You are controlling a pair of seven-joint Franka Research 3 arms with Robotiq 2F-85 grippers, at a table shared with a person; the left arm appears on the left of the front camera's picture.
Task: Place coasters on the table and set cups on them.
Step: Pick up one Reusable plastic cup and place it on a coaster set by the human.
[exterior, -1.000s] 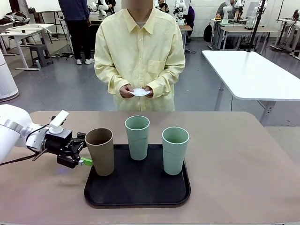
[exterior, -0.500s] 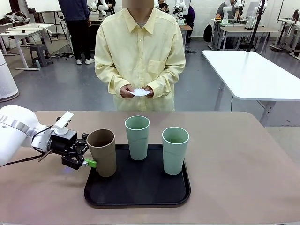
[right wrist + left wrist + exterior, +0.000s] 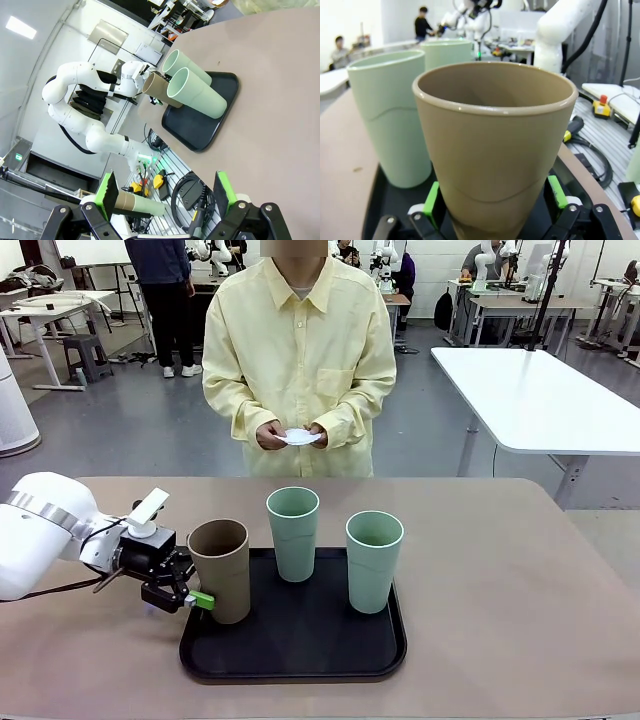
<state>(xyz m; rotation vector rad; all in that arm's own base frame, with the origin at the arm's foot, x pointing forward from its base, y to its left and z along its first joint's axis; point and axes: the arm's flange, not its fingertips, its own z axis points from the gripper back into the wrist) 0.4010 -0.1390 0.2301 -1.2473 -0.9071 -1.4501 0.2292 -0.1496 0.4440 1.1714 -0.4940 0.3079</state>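
Note:
Three cups stand on a black tray [image 3: 300, 655] on the beige table [image 3: 520, 590]: a tan-brown cup [image 3: 220, 565] at the tray's left edge and two mint green cups [image 3: 293, 533] [image 3: 374, 560]. My left gripper [image 3: 203, 598] is open, low on the table, with its fingers on either side of the tan cup's base. In the left wrist view the tan cup [image 3: 495, 135] stands between the green pads [image 3: 433, 200] of that gripper [image 3: 494, 200]. My right gripper [image 3: 165, 195] is open, holds nothing, and is high and far from the tray. The person holds a white coaster [image 3: 299, 437] in both hands.
The person stands at the table's far edge, behind the tray. A white-topped table [image 3: 540, 390] stands at the back right. Bare table top lies to the right of the tray and in front of it. The right wrist view shows the tray [image 3: 200, 130] from afar.
My left gripper has slid right along the table until its fingers straddle the tan cup's base. The tan cup has shifted slightly right. The person's hands have not moved.

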